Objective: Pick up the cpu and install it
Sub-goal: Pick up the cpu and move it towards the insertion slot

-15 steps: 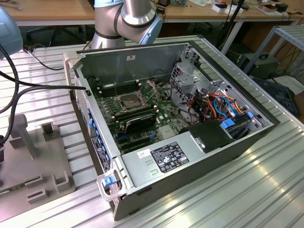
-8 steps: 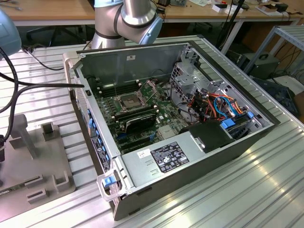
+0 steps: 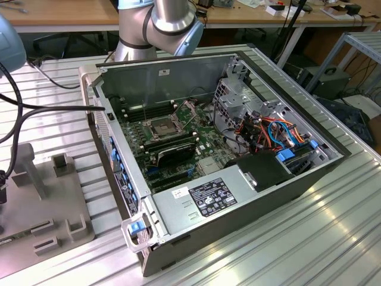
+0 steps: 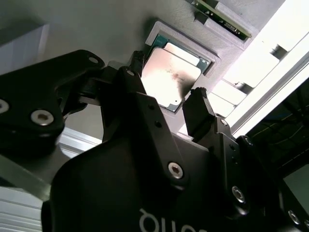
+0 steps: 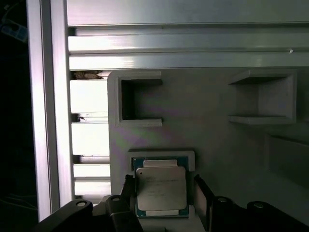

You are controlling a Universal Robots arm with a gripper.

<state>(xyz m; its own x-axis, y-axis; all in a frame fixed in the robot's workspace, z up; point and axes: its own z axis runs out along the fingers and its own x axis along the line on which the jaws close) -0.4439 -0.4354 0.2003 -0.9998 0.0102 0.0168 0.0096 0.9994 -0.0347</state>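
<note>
One grey metal desktop computer case is lying open on the ribbed aluminium table in the exterior view. Its square metal-framed socket is looking unfilled on the green motherboard. A flat grey plastic fixture plate is sitting toward the exterior view's left. Wooden desks and loose cables are crowding the room behind.

In the first wrist view the small square silver-topped cpu is resting in a shallow framed recess of that plate. The black two-finger gripper is straddling it, spread wide and gripping nothing, with its fingers sitting just beside the recess frame.

In the second wrist view the cpu is again lying between the gripper's fingers, apart from both.

Judging by this, the pick-up is in hand: the grasp is not yet made and installing is not begun. Grasping is calling for both pads to meet opposite chip edges evenly, low enough to catch so thin a part.
</note>
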